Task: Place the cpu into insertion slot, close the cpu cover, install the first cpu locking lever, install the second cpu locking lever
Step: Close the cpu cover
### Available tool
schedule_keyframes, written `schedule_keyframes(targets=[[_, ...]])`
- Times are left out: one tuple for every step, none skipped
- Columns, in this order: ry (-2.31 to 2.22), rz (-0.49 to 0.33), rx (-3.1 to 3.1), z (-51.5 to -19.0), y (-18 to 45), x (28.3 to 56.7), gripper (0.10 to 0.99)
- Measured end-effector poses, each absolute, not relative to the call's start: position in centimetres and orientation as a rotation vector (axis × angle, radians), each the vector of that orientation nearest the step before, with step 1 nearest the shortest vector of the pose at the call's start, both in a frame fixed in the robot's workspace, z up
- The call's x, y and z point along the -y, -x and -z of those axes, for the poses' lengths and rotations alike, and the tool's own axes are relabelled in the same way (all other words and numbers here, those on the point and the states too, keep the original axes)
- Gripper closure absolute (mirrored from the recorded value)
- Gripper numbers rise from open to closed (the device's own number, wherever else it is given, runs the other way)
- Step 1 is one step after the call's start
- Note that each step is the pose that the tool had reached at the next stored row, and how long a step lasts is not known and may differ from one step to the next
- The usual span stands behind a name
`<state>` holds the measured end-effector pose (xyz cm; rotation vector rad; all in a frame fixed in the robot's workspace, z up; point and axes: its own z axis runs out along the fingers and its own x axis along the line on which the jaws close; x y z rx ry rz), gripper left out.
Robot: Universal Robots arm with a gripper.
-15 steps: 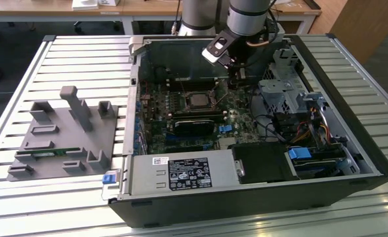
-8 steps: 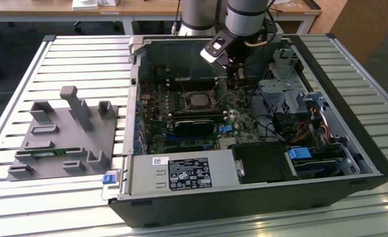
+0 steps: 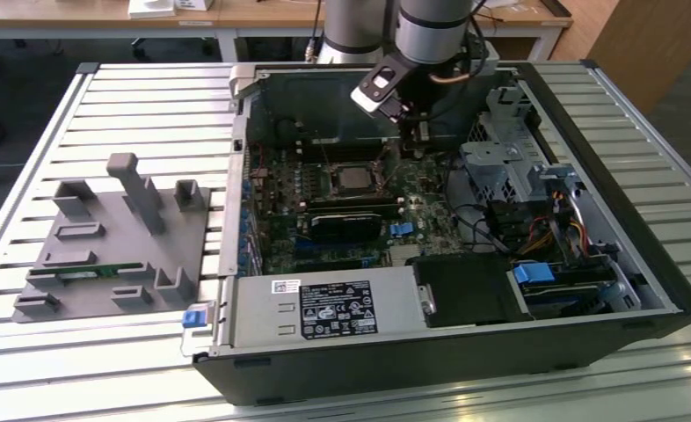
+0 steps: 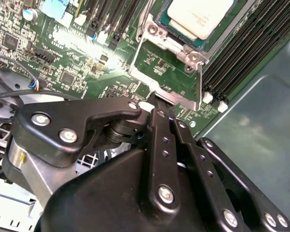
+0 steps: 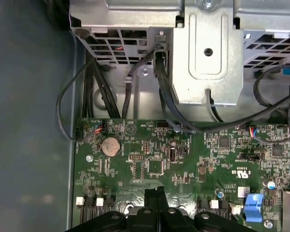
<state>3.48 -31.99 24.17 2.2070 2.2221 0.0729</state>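
The cpu point(image 4: 200, 17), a flat square chip with a pale silver top, lies seated in the insertion slot point(image 4: 159, 23), whose dark frame sits on the green motherboard. In the exterior view the insertion slot point(image 3: 352, 178) is in the middle of the open computer case. The cpu cover point(image 4: 168, 94), a thin metal frame with a square window, is swung open away from the chip, with green board showing through it. My gripper point(image 4: 157, 104) is shut, its black fingertips point(image 5: 154, 193) together and touching the cover's free edge. In the exterior view my gripper point(image 3: 412, 148) hangs to the right of the slot and a little beyond it.
Long black memory slots point(image 4: 241, 53) run beside the socket, and the case wall point(image 4: 266, 130) is close behind. A metal drive cage point(image 5: 208, 53) and black cables point(image 5: 94, 92) crowd the board's edge. A grey parts fixture point(image 3: 123, 237) stands at the exterior view's left.
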Motion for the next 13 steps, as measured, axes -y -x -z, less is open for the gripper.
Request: schedule_keyframes(targets=[[-2.207, -0.073, -2.222, -24.2, -3.4, 32.0, 0.980], [-2.207, -0.073, -2.222, -24.2, -3.2, 32.0, 0.980], [-2.207, -0.073, -2.222, -24.2, -3.1, 32.0, 0.980], [-2.207, -0.073, -2.222, -24.2, -2.9, 32.0, 0.980], [-2.207, -0.073, -2.222, -24.1, -2.7, 32.0, 0.980], [-2.207, -0.073, -2.222, -24.1, -2.6, 32.0, 0.980], [-2.207, -0.073, -2.222, -24.1, -2.4, 32.0, 0.980], [-2.207, -0.073, -2.222, -24.1, -2.3, 32.0, 0.980], [-2.207, -0.073, -2.222, -24.1, -2.1, 32.0, 0.980], [-2.207, -0.073, -2.222, -24.1, -1.9, 32.0, 0.980], [-2.207, -0.073, -2.222, -24.1, -1.8, 32.0, 0.980], [-2.207, -0.073, -2.222, -24.1, -1.6, 32.0, 0.980], [-2.207, -0.073, -2.222, -24.1, -1.4, 32.0, 0.980]])
